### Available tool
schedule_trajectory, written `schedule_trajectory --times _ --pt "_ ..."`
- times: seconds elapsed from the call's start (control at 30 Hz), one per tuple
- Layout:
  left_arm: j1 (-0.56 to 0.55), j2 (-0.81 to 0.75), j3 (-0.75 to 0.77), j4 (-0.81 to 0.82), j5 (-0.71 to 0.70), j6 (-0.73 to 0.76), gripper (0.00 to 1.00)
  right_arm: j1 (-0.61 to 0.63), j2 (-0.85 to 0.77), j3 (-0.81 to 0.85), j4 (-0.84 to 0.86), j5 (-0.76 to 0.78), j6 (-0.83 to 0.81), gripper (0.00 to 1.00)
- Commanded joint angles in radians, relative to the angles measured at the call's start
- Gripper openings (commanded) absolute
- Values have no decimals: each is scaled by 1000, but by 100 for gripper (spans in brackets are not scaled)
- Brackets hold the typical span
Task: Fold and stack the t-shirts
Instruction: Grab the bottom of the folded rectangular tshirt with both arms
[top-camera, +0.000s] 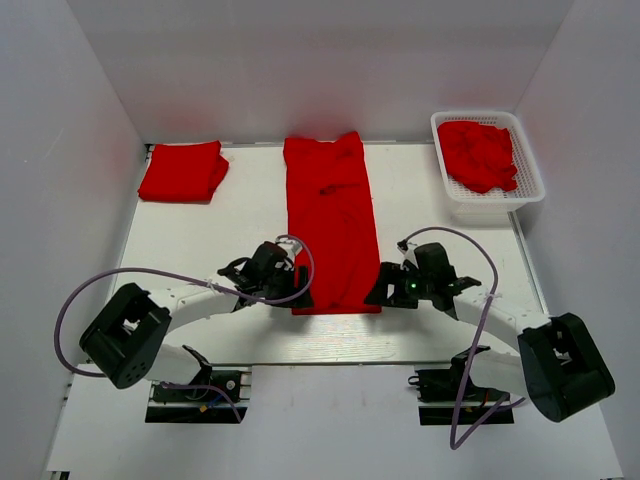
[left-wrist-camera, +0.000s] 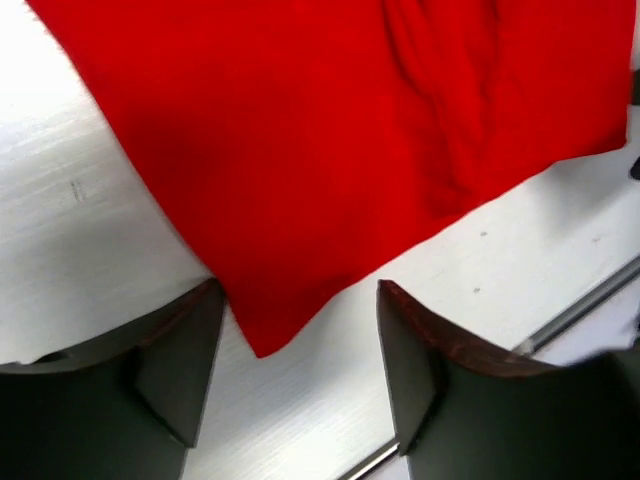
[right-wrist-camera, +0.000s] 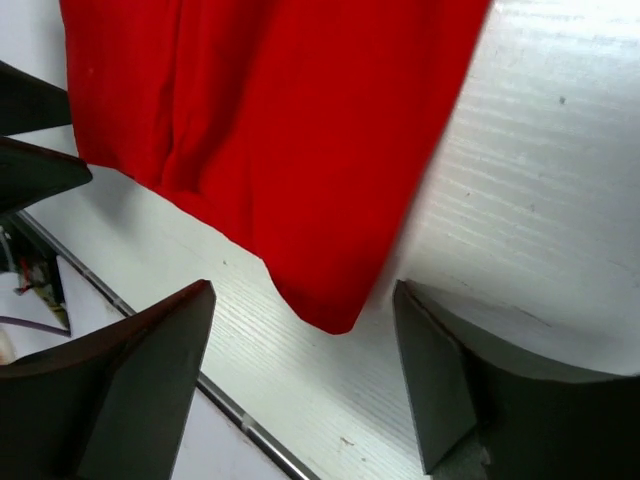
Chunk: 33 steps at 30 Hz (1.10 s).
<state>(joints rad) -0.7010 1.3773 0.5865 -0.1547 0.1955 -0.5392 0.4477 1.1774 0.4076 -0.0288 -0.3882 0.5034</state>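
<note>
T-shirt (top-camera: 332, 225) in a long strip down the middle of the table (top-camera: 440, 250), near hem between the arms.
Basket (top-camera: 495, 205) with loose shirts (top-camera: 480, 155) far right, folded shirt (top-camera: 183, 171) far left. Left gripper (left-wrist-camera: 298, 300) and right gripper (right-wrist-camera: 305, 295) both spread wide, holding nothing, each straddling a near corner of the strip. Likely step: pinch the corners and fold the hem away. Go flat to the table, catch every layer, close both together, lift evenly.
</note>
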Motion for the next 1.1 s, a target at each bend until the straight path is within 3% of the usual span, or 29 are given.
schedule_trajectory --times 0.0,0.03,0.1,0.2,0.27,0.4,0.47,0.57,0.67,0.8,1.07 --pt "-23 25 -39 -46 -34 -13 71 11 33 -30 21 -34 37 76" --pt "-23 11 -50 -55 -51 -25 71 13 33 -33 17 -34 41 72" --pt "-32 -10 -65 -55 -62 -39 59 17 33 -53 47 -25 49 62" --pt "-43 -24 -106 -7 -62 -64 54 17 27 -72 66 -5 54 39" --pt "-43 -24 -106 4 -86 -77 45 17 34 -75 76 21 53 28" --pt "-43 -14 -106 17 -99 -104 38 20 65 -85 101 61 53 24" --pt "-52 -14 -116 35 -109 -116 30 19 74 -92 110 71 55 22" --pt "-52 -14 -116 21 -134 -125 21 19 76 -108 142 75 55 0" --pt "-52 -34 -125 21 -145 -134 0 19 73 -107 153 68 34 0" --pt "-52 -116 -158 53 -120 -134 0 20 41 -104 145 11 -12 0" --pt "-52 -247 -159 44 -70 -134 0 52 -212 -96 50 12 -75 0"
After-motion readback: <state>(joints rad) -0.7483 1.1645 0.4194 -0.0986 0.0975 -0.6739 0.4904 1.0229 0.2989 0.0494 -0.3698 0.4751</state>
